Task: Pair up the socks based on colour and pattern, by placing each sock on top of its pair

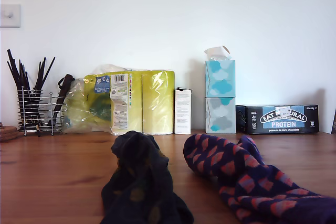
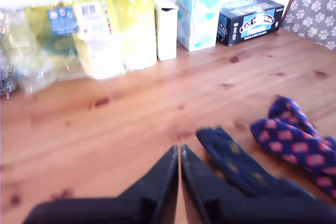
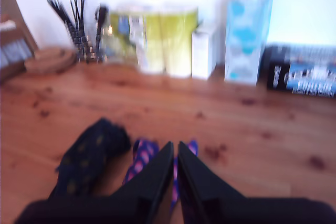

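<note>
A dark navy sock [image 1: 139, 187] with faint yellowish motifs lies bunched on the wooden table [image 1: 58, 171] near the front of the exterior view. To the exterior view's right of it lies a blue-purple sock [image 1: 247, 177] with pink blocks. No arm shows in the exterior view. My first gripper [image 2: 179, 149] is shut above bare wood with nothing between its fingers; the navy sock [image 2: 236, 166] lies just beside it and the blue-purple sock [image 2: 294, 140] farther off. My second gripper [image 3: 175, 146] is shut and blurred, over the blue-purple sock [image 3: 137, 161], with the navy sock [image 3: 92, 156] alongside.
Along the wall stand a wire holder of dark sticks [image 1: 34, 108], a yellow pack of paper rolls [image 1: 126, 103], a white carton [image 1: 182, 111], stacked tissue boxes [image 1: 219, 95] and a protein bar box [image 1: 281, 119]. A paw-print cushion [image 2: 315, 3] shows past the table's end.
</note>
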Available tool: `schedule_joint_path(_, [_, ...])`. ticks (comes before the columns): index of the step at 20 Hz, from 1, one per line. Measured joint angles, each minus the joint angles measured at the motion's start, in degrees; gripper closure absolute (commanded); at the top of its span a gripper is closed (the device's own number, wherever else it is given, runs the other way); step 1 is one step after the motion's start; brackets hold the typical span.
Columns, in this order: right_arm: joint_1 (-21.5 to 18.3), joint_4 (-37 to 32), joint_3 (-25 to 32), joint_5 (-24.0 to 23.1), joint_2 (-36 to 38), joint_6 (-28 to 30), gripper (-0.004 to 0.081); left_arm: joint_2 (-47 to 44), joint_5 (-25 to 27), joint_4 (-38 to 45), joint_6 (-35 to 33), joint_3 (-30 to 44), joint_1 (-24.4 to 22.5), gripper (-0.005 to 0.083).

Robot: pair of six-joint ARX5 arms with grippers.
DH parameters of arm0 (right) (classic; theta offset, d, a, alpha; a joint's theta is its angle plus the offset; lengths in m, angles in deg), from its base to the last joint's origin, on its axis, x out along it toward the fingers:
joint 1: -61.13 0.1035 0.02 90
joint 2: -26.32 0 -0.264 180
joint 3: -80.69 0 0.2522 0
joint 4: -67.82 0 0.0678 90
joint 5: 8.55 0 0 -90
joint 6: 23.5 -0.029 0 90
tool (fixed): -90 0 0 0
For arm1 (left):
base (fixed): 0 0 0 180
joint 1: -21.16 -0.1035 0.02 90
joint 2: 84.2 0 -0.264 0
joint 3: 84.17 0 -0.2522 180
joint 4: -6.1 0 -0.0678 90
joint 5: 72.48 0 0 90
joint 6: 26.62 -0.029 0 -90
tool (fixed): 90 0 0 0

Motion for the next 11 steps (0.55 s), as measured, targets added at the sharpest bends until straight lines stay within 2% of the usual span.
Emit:
schedule_joint_path(4, [0.00,5.92,0.00,-0.37,-0.39,-0.02,0.0782,-1.25,0.00,-5.77,0.66,0.00,0.00,0.0789])
schedule_joint_path(11, [0.00,6.32,0.00,-0.39,-0.46,-0.02,0.0782,-1.16,0.00,-6.78,0.66,0.00,0.00,0.0789])
